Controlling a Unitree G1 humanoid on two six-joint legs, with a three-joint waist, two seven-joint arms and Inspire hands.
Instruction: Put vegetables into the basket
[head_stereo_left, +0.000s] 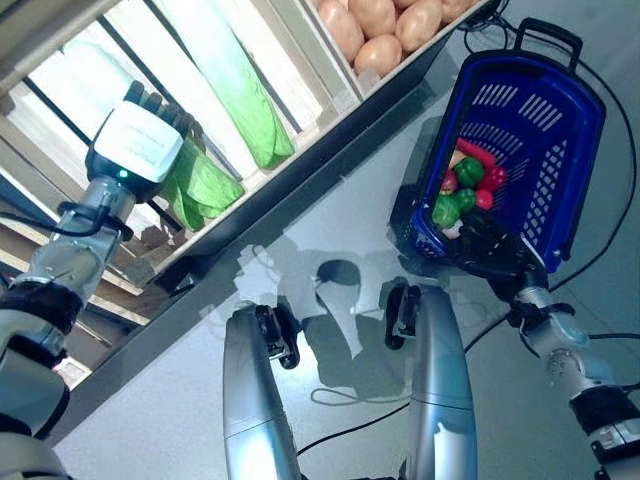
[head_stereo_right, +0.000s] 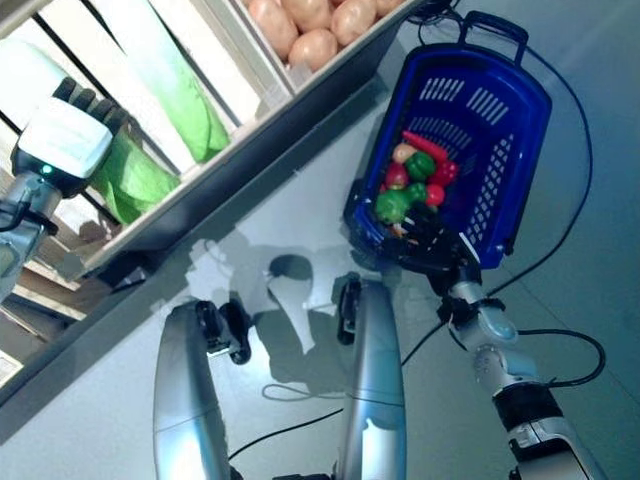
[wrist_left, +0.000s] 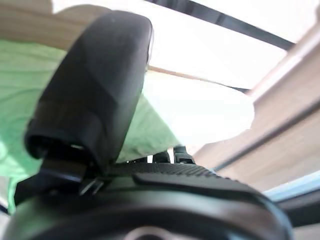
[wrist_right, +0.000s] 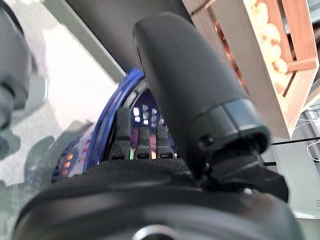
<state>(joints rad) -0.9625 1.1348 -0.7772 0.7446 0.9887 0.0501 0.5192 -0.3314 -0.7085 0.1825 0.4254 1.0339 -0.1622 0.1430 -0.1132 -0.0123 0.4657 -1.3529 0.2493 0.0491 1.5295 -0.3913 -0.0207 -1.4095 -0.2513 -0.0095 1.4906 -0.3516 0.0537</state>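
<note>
1. I see my right hand (head_stereo_left: 490, 245) open at the near end of the blue perforated plastic basket (head_stereo_left: 555, 150), fingers reaching inside; the right wrist view shows them stretched out inside the rim.
2. The basket stands on the pale floor, its black carry handle (head_stereo_left: 548, 35) at the far end.
3. Already in the basket: a heap of small green and red vegetables (head_stereo_left: 465, 185), pepper-like by shape, with one pale piece among them. I judge this part of the task done.
4. My left hand (head_stereo_left: 150, 140) is up at the slatted wooden crate shelf (head_stereo_left: 300, 60), on a leafy green cabbage with a long white stalk (head_stereo_left: 205, 185). The left wrist view shows the thumb lying against green leaf; the fingers are hidden behind the leaves, so I cannot tell whether they have closed.
5. A second long green-and-white cabbage (head_stereo_left: 235, 85) lies just beside it in the same crate.
6. The next crate along holds round tan potatoes (head_stereo_left: 380, 30), untouched.
7. Judgement: task partly through. The cabbage under my left hand is not yet lifted out; it has to travel across to the basket, well apart on my right.
8. Brands, labels, writing: none readable in any view.
</note>
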